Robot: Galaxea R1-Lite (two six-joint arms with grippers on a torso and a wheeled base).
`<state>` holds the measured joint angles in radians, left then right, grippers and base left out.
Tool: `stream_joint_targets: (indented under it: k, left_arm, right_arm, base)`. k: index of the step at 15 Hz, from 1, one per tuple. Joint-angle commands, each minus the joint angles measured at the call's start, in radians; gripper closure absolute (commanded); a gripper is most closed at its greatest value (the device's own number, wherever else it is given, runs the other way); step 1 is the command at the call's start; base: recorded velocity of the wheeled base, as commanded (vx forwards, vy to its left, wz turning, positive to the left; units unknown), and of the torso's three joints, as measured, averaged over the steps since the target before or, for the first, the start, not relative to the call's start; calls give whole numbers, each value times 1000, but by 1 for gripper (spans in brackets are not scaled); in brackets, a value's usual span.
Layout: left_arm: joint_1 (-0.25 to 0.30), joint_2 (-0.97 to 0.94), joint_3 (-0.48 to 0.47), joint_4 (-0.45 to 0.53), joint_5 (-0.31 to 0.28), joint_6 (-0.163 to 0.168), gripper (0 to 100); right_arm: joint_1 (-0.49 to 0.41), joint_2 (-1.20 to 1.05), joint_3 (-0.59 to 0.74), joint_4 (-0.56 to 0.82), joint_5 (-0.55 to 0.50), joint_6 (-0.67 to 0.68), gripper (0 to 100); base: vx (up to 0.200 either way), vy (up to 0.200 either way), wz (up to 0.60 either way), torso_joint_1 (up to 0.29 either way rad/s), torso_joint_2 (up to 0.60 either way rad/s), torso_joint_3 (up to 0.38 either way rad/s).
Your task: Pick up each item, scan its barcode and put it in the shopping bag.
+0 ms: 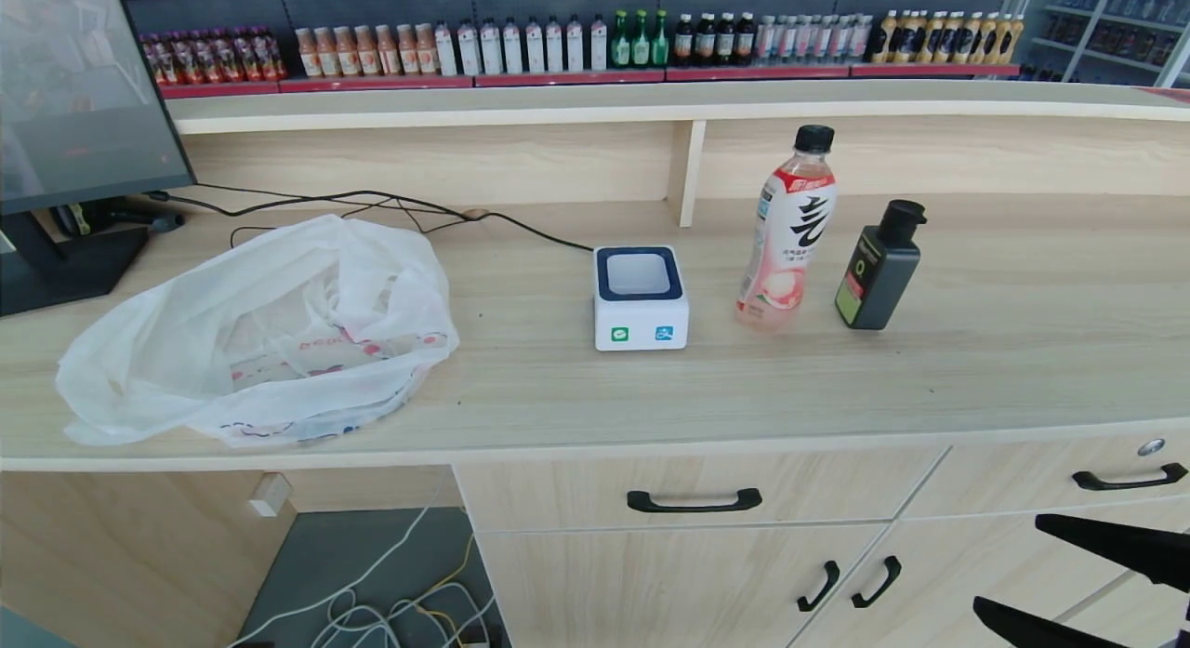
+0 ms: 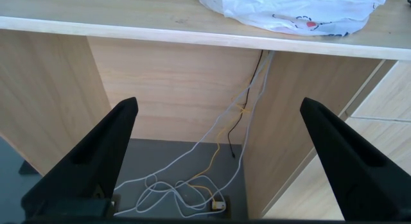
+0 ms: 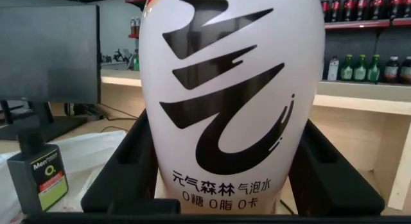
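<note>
Firstly, left pincer (image 2: 218, 102): hangs below the worktop (image 1: 558, 388) edge, released, 2 fingers wide apart, nothing between them.

Far left on the worktop: a dark monitor (image 1: 84, 90). Black cables (image 1: 372, 202) trail along the back.

Shopping bag (image 1: 260, 332): white plastic, slumped on the worktop, mouth open, red and blue print on its side. Contents cannot be made out.

Scanner (image 1: 641, 299), mid-worktop: white box, blue-rimmed window facing up, 1 green and 1 blue icon on the front.

Right of it, drink bottle (image 1: 790, 230): upright on the worktop, black cap, white label with a big black brush character, peach picture lower down, pink liquid.

Just beside it but apart, dark bottle (image 1: 879, 267): upright, black cap, green label.

Right pincer (image 1: 1009, 562): low in front of the drawers (image 1: 693, 499), released, fingers spread. The right wrist view puts the drink bottle's label between the fingers (image 3: 119, 179); contact cannot be judged.
</note>
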<state>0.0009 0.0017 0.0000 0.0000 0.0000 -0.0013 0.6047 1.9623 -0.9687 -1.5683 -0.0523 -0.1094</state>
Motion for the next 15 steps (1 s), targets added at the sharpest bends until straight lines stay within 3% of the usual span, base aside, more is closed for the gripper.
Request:
stream_joint_targets:
  k: [1, 14, 15]
  left_arm:
    - [1, 0, 0, 0, 0, 0, 0]
    - [-1, 0, 0, 0, 0, 0, 0]
    - [1, 0, 0, 0, 0, 0, 0]
  right_arm:
    - [6, -54, 67, -3, 0, 8, 100]
    - [-6, -77, 108, -3, 0, 79, 100]
    - [-6, -76, 108, -3, 0, 79, 100]
  base:
    - [0, 0, 0, 0, 0, 0]
    - [0, 0, 0, 0, 0, 0]
    - [0, 200, 0, 2, 7, 7]
